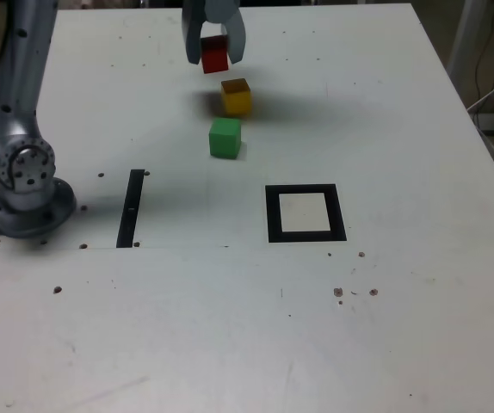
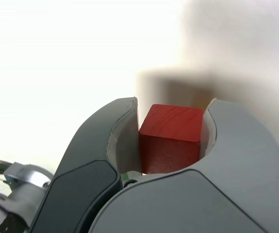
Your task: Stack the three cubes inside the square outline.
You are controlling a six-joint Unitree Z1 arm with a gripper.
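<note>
red cube (image 1: 215, 55): in end effector (image 1: 215, 47) | yellow cube (image 1: 237, 98), green cube (image 1: 225, 138): on table (image 1: 169, 292), apart

Partly out of sight: arm, fingers, cubes, worktop edges.
Exterior: arm (image 1: 16, 82) and fingers (image 1: 234, 39) cut off by top edge, worktop (image 1: 187, 327) by left and bottom; red cube (image 1: 215, 58) sides covered by fingers; dark specks (image 1: 338, 292) too small to identify. Wrist: yellow cube (image 2: 202, 100) mostly hidden, blurred; green sliver (image 2: 125, 176) too small to tell; fingers cut off by bottom edge.
</note>
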